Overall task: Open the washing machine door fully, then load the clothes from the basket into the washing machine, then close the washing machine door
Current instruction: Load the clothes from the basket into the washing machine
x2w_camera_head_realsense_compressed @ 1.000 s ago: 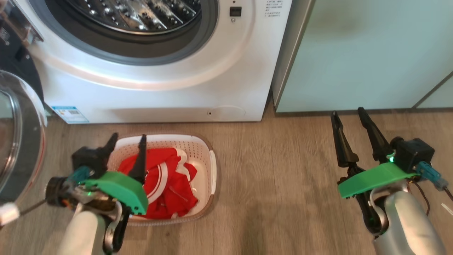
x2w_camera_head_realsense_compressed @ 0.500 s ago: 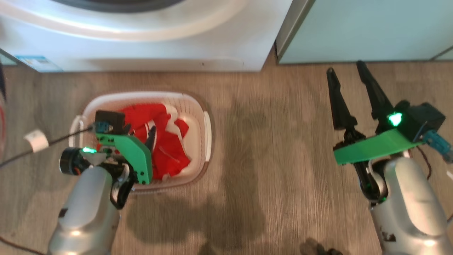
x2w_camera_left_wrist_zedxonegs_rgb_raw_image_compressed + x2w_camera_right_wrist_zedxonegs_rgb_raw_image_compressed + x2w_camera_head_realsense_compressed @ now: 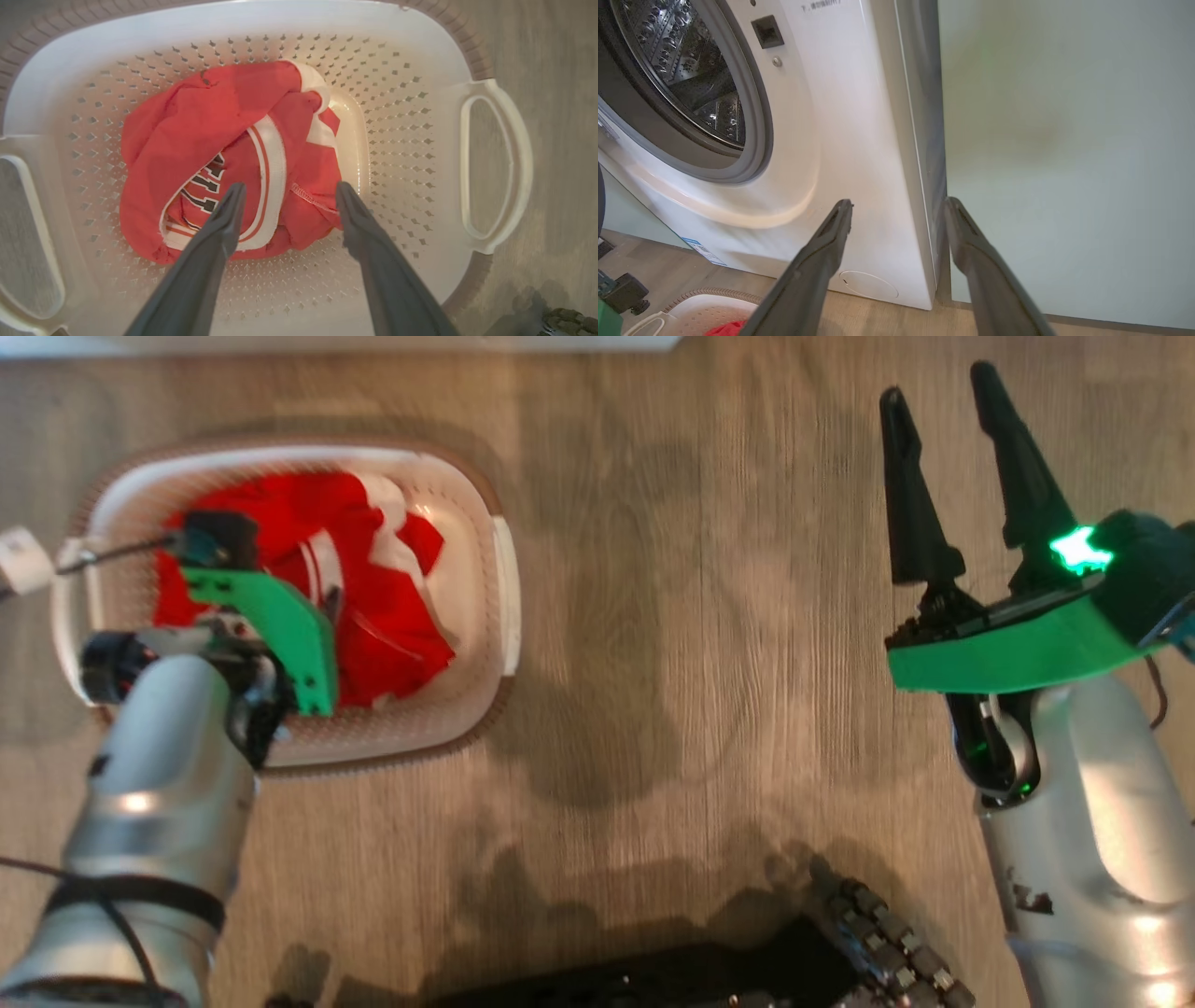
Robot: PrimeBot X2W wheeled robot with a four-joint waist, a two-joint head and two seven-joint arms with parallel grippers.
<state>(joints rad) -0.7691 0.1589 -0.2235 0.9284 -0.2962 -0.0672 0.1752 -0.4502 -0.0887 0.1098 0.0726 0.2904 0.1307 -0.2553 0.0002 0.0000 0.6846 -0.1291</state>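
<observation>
The left gripper point(image 3: 289, 186), two long dark fingers on a pale silver forearm with a green plastic plate at the wrist, points straight down with its fingers spread wide and nothing between them. Just beyond its fingertips lie the bright red fabric clothes point(image 3: 187, 140), crumpled in a heap with a white band and dark lettering. One tip stands over the white band and the other over the heap's red edge, but whether they touch the cloth cannot be told. The clothes rest on the bottom of the small rectangular cream-white plastic basket point(image 3: 420, 60) with perforated sides, a brown rim and white loop handles, which surrounds the gripper on all sides. The basket stands on the grey-brown wood-grain floor point(image 3: 653, 569). Well apart from it, across a stretch of floor, the right gripper point(image 3: 938, 387) hangs above the boards with the same dark fingers spread apart and empty. In the right wrist view, ahead of these fingers and a little to their left, stands the white front-loading washing machine point(image 3: 859, 140). Its grey-ringed steel drum point(image 3: 691, 70) is uncovered, a small round flap point(image 3: 868, 284) sits low on its front just past the left fingertip, and a blue label sticker point(image 3: 703, 249) is at its lower corner. Farther off, ahead of the right finger, a pale mint-green cabinet panel point(image 3: 1064, 140) stands just beside the machine.
</observation>
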